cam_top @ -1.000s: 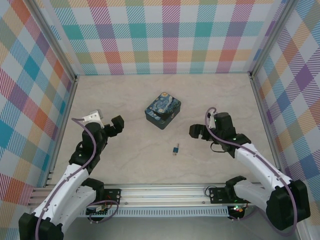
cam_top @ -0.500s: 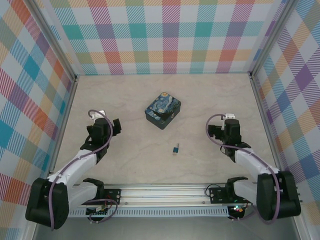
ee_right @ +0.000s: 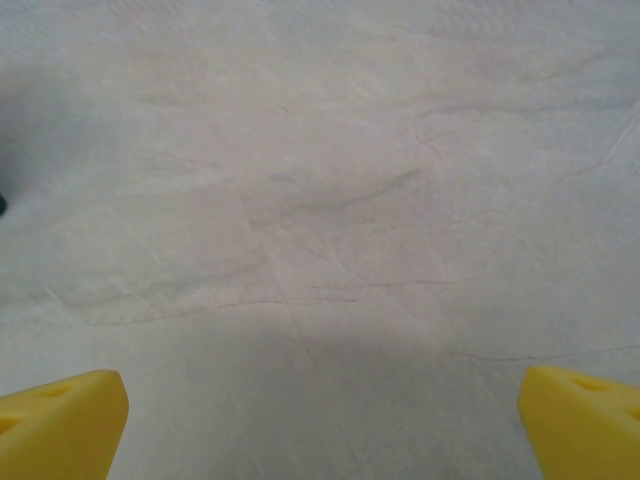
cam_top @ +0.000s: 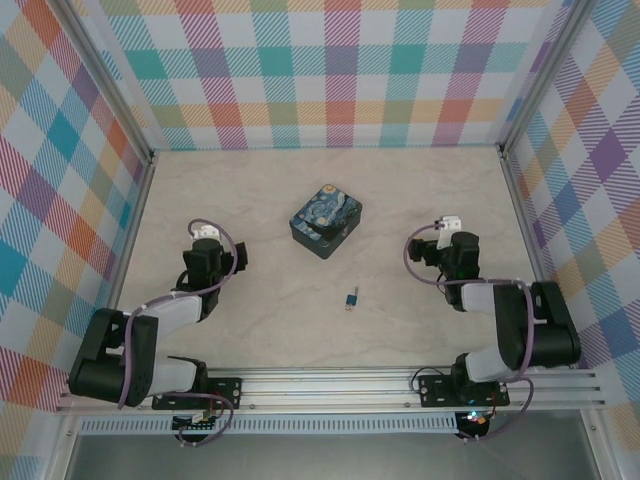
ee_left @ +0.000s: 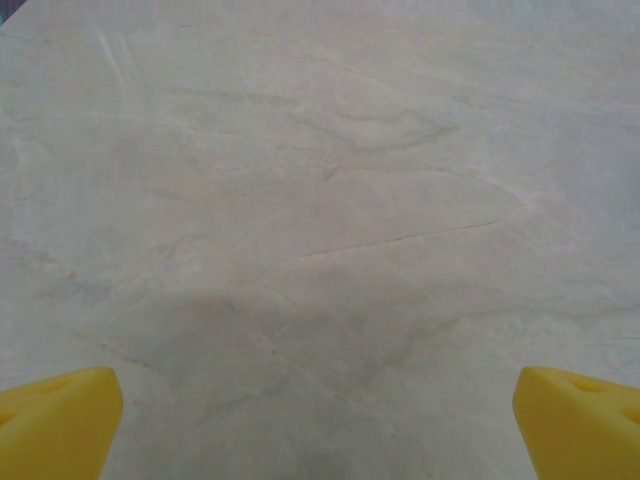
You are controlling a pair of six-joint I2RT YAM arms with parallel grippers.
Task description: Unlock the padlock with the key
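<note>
A tiny blue padlock (cam_top: 352,298) lies on the pale marble table (cam_top: 270,320), near the front and about midway between the arms. A dark sliver at its far end cannot be told apart as the key at this size. My left gripper (cam_top: 215,262) hangs low over the table, far left of the padlock. Its yellow fingertips (ee_left: 55,420) stand wide apart around bare table: the left gripper (ee_left: 320,430) is open and empty. My right gripper (cam_top: 440,258) sits to the padlock's right. It is also open (ee_right: 320,425) with only table between its fingertips (ee_right: 585,420).
A blue-and-yellow starry-night tin (cam_top: 325,220) stands behind the padlock at mid-table. Plaid walls close off the left, right and back. An aluminium rail (cam_top: 330,385) runs along the near edge between the arm bases.
Both arms have folded back and down, the right gripper drawing outward away from the table's middle. The padlock and tin have not moved.
</note>
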